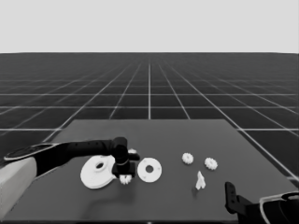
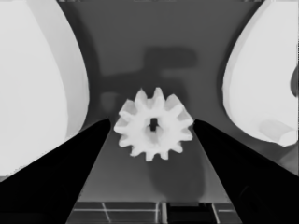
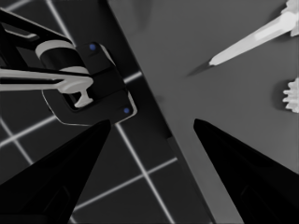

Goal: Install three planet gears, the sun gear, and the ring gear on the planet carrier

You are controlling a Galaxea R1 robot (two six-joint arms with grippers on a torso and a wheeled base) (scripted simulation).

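Note:
My left gripper (image 1: 124,174) reaches in from the left and hangs between the larger round part (image 1: 96,173) and the smaller round part (image 1: 150,170). It stands open around a small toothed gear (image 1: 125,180). In the left wrist view that gear (image 2: 153,123) lies on the table between the two fingertips (image 2: 105,127), which stand just clear of its teeth. The larger round part (image 2: 32,93) and the smaller round part (image 2: 261,79) flank it. Another gear (image 1: 132,151) peeks out behind the wrist. Two more gears (image 1: 187,158) (image 1: 210,163) lie to the right.
A thin white piece (image 1: 200,181) stands right of the middle, also seen in the right wrist view (image 3: 252,39) beside a gear (image 3: 293,95). My right gripper (image 1: 231,196) waits open at the table's front right corner, near dark machinery (image 3: 84,88).

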